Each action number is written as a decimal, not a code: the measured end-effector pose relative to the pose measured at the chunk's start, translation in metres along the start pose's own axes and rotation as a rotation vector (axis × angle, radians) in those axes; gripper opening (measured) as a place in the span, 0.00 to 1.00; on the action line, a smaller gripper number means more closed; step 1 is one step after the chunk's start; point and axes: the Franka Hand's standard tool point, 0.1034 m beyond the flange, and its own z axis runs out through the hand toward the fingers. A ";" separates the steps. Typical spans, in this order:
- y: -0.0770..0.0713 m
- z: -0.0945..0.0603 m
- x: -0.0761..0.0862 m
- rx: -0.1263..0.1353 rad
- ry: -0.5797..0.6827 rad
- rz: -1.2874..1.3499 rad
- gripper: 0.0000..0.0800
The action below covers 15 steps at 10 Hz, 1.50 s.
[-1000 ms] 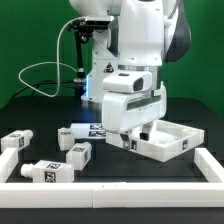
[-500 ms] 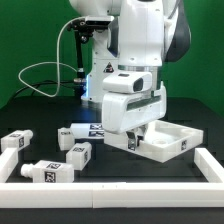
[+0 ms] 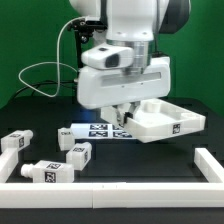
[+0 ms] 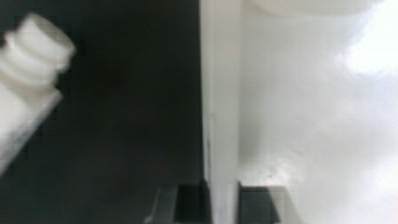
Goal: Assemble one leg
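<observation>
Pincer of mine is clamped on the near rim of the white tray-shaped part, its wall pinched between both fingers. My own white hand housing sits above that grip in the exterior view. The wrist view is blurred: a pale wall runs up between my dark fingertips and bright tray surface fills one side. A ridged white lump against the dark on the other side is too soft to name. The tray looks raised off the black tabletop, but its underside is hidden, so I cannot be sure.

The legs lie on the tabletop toward the exterior view's left, well apart from the tray: one leg farthest out, a second leg nearest the camera, and a third leg just beside it. Each is a stubby white block with black-and-white square tags on its faces. A 4th white block sits against the marker board, and I cannot tell where one ends and the other begins.

The tags, including the one on the tray's side wall, are too small to read as more than black-and-white squares. A white rail crosses the front, cut off at the frame's edge
</observation>
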 end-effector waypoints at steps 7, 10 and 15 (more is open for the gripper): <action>0.030 0.000 0.020 0.029 -0.042 0.517 0.07; 0.043 0.019 0.048 0.010 -0.039 0.593 0.07; 0.042 0.034 0.092 -0.019 0.052 0.403 0.08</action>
